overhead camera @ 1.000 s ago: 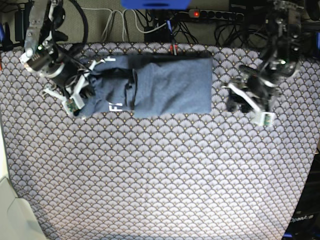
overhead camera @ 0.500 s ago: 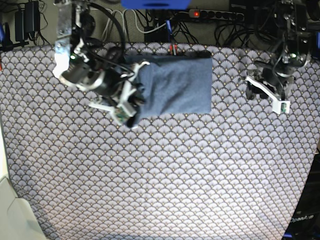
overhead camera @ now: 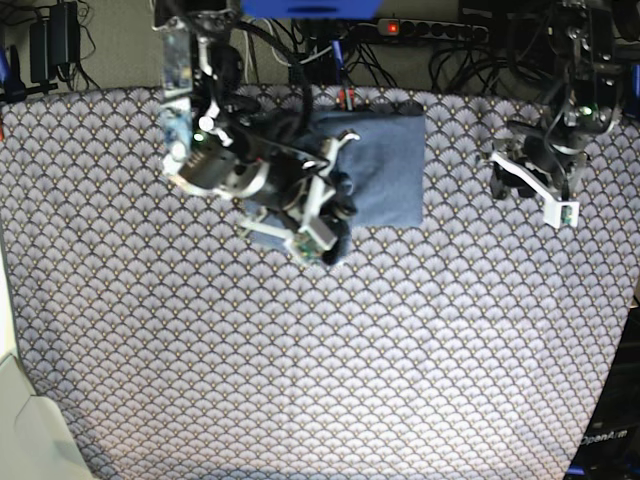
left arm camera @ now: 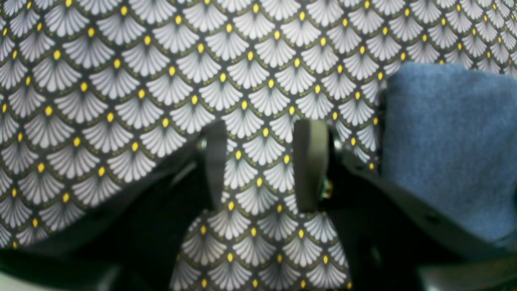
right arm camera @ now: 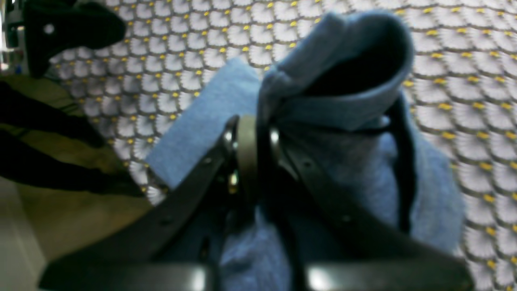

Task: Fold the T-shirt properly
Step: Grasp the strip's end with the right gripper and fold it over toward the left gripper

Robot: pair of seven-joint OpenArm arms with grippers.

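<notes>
slate-blue cotton is what i see pinched in my right gripper point(right arm camera: 254, 149): its jaws are clamped tight on a bunched fold of the shirt point(overhead camera: 385, 165), which curls up in a loop above the fingers in the right wrist view. from the base view, that gripper point(overhead camera: 318, 232) sits over the shirt's left part, and the shirt lies folded near the far edge of the cloth point(overhead camera: 300, 360). my left gripper point(left arm camera: 262, 165) has its jaws parted with only cloth between them, holding nothing; the shirt's edge point(left arm camera: 448, 145) shows just beside it. in the base view it point(overhead camera: 545, 195) is well apart from the shirt.
</notes>
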